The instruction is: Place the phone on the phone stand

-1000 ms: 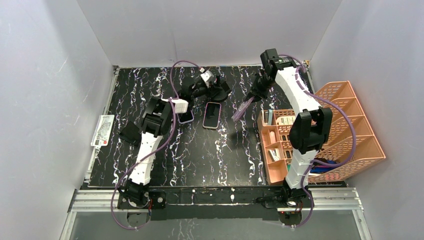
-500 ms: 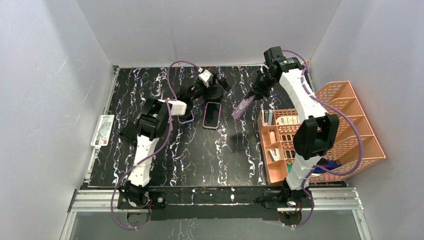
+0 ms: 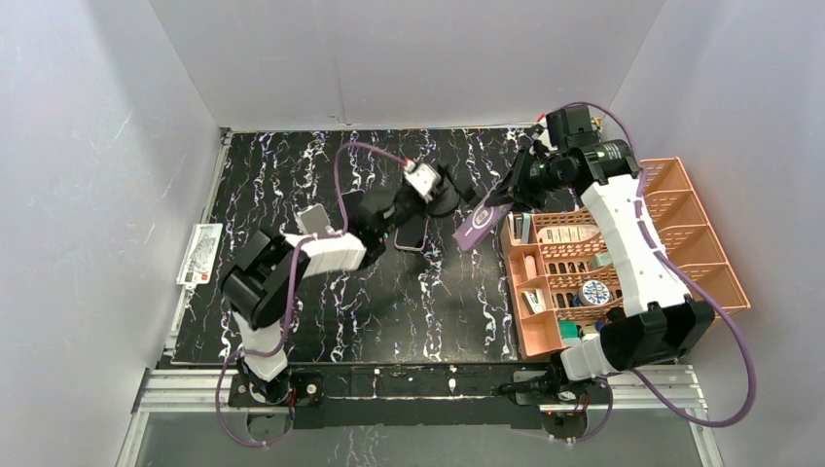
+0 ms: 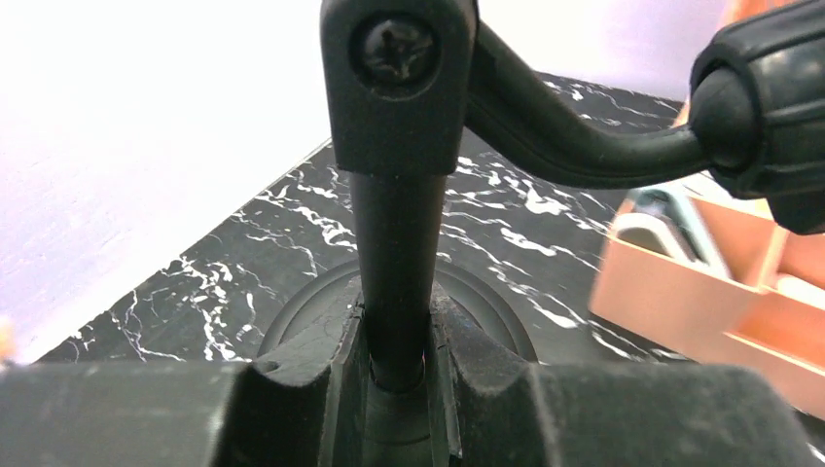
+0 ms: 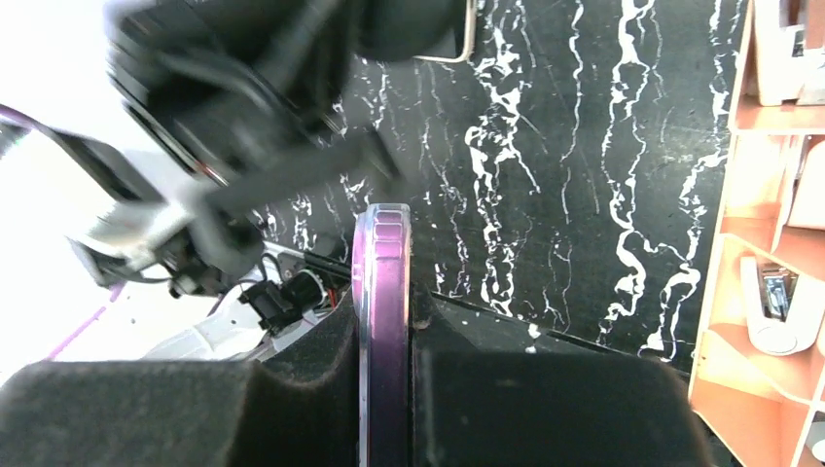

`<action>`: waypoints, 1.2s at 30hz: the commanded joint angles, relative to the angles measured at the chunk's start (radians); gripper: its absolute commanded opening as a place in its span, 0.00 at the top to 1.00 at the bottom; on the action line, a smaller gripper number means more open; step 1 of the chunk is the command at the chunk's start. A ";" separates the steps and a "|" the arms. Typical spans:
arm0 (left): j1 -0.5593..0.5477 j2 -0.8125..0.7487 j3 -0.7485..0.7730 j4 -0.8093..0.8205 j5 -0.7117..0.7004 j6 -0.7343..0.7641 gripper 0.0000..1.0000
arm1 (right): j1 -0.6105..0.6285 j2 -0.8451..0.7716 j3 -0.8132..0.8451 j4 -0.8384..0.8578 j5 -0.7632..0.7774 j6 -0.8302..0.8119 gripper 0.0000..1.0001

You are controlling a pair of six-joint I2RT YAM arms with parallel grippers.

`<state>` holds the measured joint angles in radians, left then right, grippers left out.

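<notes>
The black phone stand (image 3: 445, 196) is in the air above the back middle of the marbled table. My left gripper (image 3: 407, 202) is shut on its upright stem (image 4: 394, 253), above the round base (image 4: 292, 326); the stand's arm and knob (image 4: 769, 107) reach up to the right. My right gripper (image 3: 508, 197) is shut on a purple phone (image 3: 478, 226) and holds it tilted in the air to the right of the stand. In the right wrist view the phone (image 5: 381, 282) sits edge-on between the pads.
A second phone (image 3: 412, 236) lies flat below the stand, partly under my left arm. An orange desk organizer (image 3: 681, 229) full of small items fills the right side. A white card (image 3: 199, 255) lies at the table's left edge.
My left arm stretched out to the right and the stand shifted right and nearer with it. My right arm swung its elbow out right; the purple phone moved slightly nearer and flatter.
</notes>
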<state>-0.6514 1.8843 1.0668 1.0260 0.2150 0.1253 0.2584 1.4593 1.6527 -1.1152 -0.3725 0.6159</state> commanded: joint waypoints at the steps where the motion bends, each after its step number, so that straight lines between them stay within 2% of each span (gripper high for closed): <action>1: -0.135 -0.155 -0.163 0.083 -0.247 0.158 1.00 | 0.004 -0.075 -0.004 -0.002 -0.084 -0.004 0.99; 4: -0.180 -0.176 -0.246 0.084 -0.341 0.122 1.00 | 0.004 -0.108 -0.016 -0.043 -0.100 -0.014 0.99; 9: -0.275 -0.176 -0.361 0.090 -0.497 0.144 1.00 | 0.005 -0.142 -0.060 -0.106 -0.122 -0.038 0.99; 16: -0.330 -0.130 -0.495 0.251 -0.691 0.064 1.00 | 0.007 -0.134 -0.153 -0.192 -0.156 -0.084 0.99; 24: -0.347 -0.092 -0.542 0.319 -0.757 -0.049 1.00 | 0.040 -0.071 -0.186 -0.248 -0.132 -0.114 0.99; 29: -0.370 -0.054 -0.551 0.362 -0.733 -0.092 1.00 | 0.118 -0.034 -0.189 -0.175 -0.069 -0.053 0.99; 36: -0.437 -0.047 -0.580 0.401 -0.761 -0.096 1.00 | 0.134 0.016 -0.193 -0.130 0.043 0.009 0.99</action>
<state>-1.0485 1.8450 0.5041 1.3151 -0.4992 0.0509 0.3897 1.4628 1.4490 -1.2747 -0.3893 0.5705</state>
